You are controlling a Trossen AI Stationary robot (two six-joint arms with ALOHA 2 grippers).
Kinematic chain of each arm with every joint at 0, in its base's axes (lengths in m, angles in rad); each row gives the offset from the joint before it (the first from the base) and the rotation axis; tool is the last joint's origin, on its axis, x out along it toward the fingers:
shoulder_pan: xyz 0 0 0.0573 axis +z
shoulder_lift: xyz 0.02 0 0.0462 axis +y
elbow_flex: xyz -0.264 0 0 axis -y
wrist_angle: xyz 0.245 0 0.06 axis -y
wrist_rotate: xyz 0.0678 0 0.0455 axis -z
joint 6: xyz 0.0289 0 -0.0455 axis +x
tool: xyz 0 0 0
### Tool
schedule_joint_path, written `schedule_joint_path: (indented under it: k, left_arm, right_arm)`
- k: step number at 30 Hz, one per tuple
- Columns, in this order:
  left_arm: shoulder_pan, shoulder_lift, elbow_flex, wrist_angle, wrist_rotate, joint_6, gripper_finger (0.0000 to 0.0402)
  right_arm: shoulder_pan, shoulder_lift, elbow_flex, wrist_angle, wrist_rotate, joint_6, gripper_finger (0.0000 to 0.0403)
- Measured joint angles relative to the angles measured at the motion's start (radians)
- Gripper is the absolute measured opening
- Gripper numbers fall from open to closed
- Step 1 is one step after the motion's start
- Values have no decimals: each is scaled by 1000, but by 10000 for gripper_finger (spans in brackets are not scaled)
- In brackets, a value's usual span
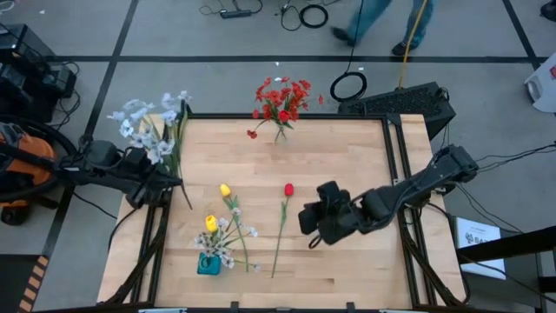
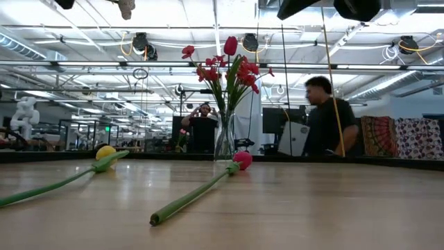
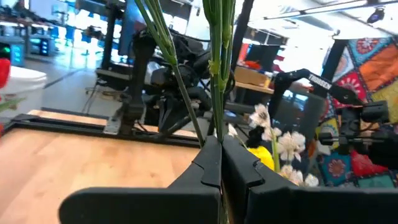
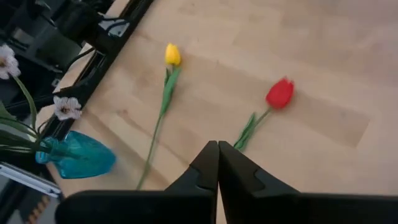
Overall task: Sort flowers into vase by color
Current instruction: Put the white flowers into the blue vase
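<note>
My left gripper (image 1: 176,183) hovers at the table's left edge, shut on a spray of white flowers (image 1: 148,129). My right gripper (image 4: 217,155) hangs shut and empty over the table's right middle (image 1: 311,233). A red tulip (image 4: 280,93) lies flat on the wood just left of it (image 1: 288,189). A yellow tulip (image 1: 225,189) lies farther left. A teal vase (image 1: 208,263) near the front left holds a yellow tulip (image 1: 211,223) and white blossoms. A clear vase (image 1: 280,135) at the far edge holds red flowers (image 1: 282,100). My left gripper pinches the spray's green stems (image 3: 216,127) between its two fingers, partway along their length. The fingers (image 3: 208,165) reach in level from the table's left and lie across the stems. The spray is lifted clear, blossoms toward the far left corner, cut ends (image 1: 188,204) past the fingers.
Black frame rails (image 1: 395,174) run along the table's sides. An orange machine (image 1: 22,174) stands left of the table. People stand in the room beyond the far edge (image 2: 326,118). Bare wood lies between the two vases and toward the table's right front.
</note>
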Motion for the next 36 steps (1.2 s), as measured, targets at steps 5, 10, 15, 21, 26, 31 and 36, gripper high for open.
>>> schedule_joint_path:
  k: [5,10,15,21,26,31,36]
  left_arm:
    - [-37,11,-87,61,42,-20,0]
    - [-101,12,-163,112,85,-57,0]
    - [-189,12,-168,138,83,-53,0]
    - [-287,12,-168,174,48,-14,0]
    - [-358,14,-228,343,20,0,0]
    - [-433,24,-320,440,-56,-24,0]
    - [-514,72,-348,555,-69,-11,0]
  right_arm:
    - [23,50,0,24,-5,123,1]
    - [25,97,0,27,-22,207,1]
    - [25,134,0,37,-56,261,0]
    - [25,158,0,60,-55,288,0]
    - [24,164,0,70,-55,295,0]
    - [23,164,0,70,-55,295,0]
    - [22,164,0,69,-54,295,0]
